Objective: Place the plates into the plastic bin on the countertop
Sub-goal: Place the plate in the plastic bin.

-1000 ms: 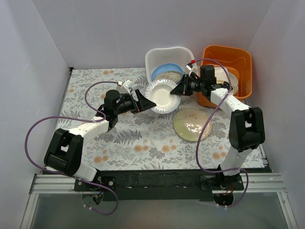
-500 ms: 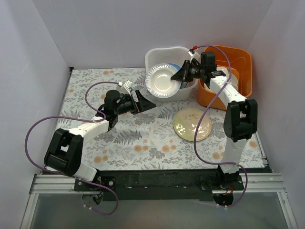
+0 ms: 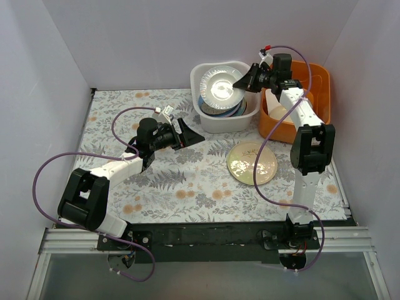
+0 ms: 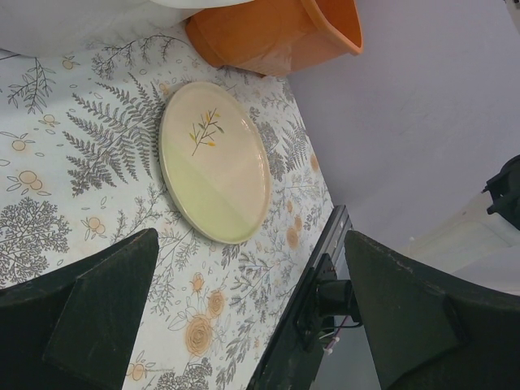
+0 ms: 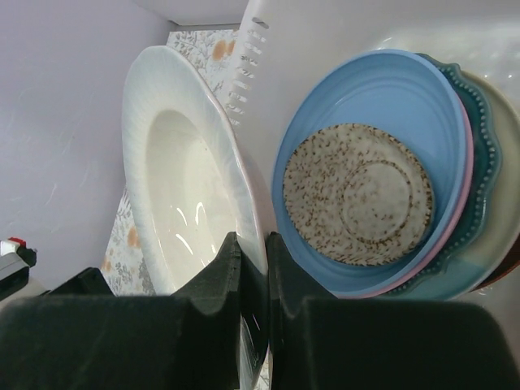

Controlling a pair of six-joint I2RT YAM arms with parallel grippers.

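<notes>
R tool [image 3: 241, 80] clenched on rim of white plate [image 3: 219, 87], tilted over plastic bin [image 3: 215, 122]. L tool [image 3: 189, 134] released, nothing in it. 1 cream-green plate [image 3: 251, 164] flat on surface [image 3: 181, 184]. Prob. stiff, slick, breakable: grip by rim, lower gently.

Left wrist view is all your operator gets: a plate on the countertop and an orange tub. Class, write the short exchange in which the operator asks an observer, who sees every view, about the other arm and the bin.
Operator: Where is the right gripper?
Observer: The right gripper is over the bin, shut on the rim of the white plate.
Operator: What is already in the bin?
Observer: The speckled plate, lying on the blue plate.
</notes>
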